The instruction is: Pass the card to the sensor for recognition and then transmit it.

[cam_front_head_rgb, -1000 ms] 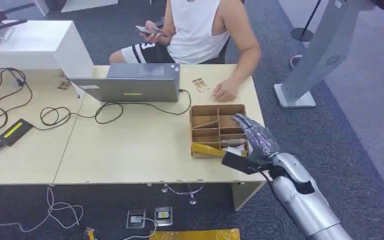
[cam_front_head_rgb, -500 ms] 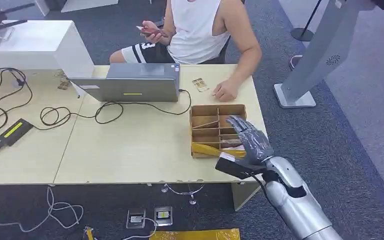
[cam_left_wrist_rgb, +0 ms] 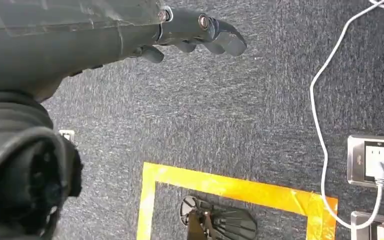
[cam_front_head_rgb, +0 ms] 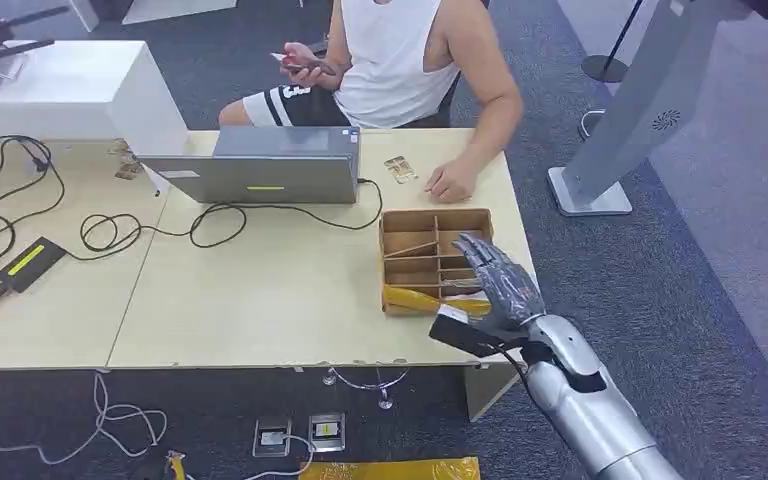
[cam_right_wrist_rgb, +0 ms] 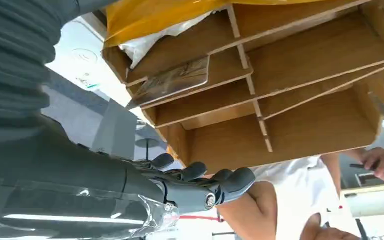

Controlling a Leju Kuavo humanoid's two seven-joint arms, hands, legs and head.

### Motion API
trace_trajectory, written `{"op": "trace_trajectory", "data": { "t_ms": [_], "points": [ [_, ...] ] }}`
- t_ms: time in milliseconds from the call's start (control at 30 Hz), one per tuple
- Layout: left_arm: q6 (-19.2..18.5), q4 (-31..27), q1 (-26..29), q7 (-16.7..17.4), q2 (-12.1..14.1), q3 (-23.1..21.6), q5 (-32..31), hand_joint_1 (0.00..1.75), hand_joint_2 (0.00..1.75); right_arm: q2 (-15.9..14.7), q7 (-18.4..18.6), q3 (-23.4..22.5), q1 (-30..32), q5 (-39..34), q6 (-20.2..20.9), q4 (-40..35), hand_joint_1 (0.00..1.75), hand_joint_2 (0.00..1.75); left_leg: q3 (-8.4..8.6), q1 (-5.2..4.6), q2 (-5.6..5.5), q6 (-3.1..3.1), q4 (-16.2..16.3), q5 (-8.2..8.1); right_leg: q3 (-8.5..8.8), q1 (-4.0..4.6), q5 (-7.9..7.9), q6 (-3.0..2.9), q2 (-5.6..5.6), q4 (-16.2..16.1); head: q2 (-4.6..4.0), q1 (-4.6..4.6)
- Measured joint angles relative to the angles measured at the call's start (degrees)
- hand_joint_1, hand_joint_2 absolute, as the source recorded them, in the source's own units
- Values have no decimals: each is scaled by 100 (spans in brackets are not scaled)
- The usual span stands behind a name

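Hovering over the near right corner of a divided wooden tray (cam_front_head_rgb: 392, 222), the robot's right hand (cam_front_head_rgb: 498, 280) is spread with its fingers apart and nothing in it. Back from its fingertips, beside the palm on the thumb side, the right wrist view shows the card (cam_right_wrist_rgb: 172, 81) lying flat in one of the tray's narrow slots, partly overhanging the divider edge. A yellow bag (cam_front_head_rgb: 415, 298) sits in the compartment beside the hand's thumb side. Beyond the tray from the hand, a person (cam_front_head_rgb: 400, 60) sits at the table (cam_front_head_rgb: 260, 300) with one hand resting near a second small card (cam_front_head_rgb: 400, 168).

The left hand (cam_left_wrist_rgb: 200, 37) hangs low over the carpet, fingers nearly straight, holding nothing.

The step appears to be reaching in for the card. To do it well, the hand should probably lower its fingertips onto the card's overhanging edge, thumb below and fingers above, pinching it without pressing on the thin dividers or snagging the bag.
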Motion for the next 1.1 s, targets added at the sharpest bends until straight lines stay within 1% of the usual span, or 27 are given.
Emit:
{"op": "trace_trajectory", "data": {
  "t_ms": [100,200,367,567,1100],
  "points": [
    [2,0,2,0,2,-2,9,0,0,9,74,28,-97,0,-233,242,0,175,-1,0,0,0,0,0,0,0,0,0,-1,0,0,2],
    [7,0,4,0,2,-2,13,0,0,13,76,46,-208,-28,-358,466,0,175,0,0,0,0,0,0,0,0,0,0,0,0,0,2],
    [9,0,9,0,2,-4,15,0,0,22,105,61,-288,-48,-424,761,0,175,-1,0,0,0,0,0,0,0,0,0,-1,0,0,0],
    [9,0,23,0,2,-9,13,0,0,33,116,59,-328,-138,-498,942,0,175,-1,0,0,0,0,0,-1,0,0,0,-1,0,0,0],
    [-4,0,22,22,2,-44,-35,0,0,63,11,61,-337,-302,-544,1182,0,175,0,0,0,0,0,0,0,0,0,0,-1,0,0,0]
  ]
}}
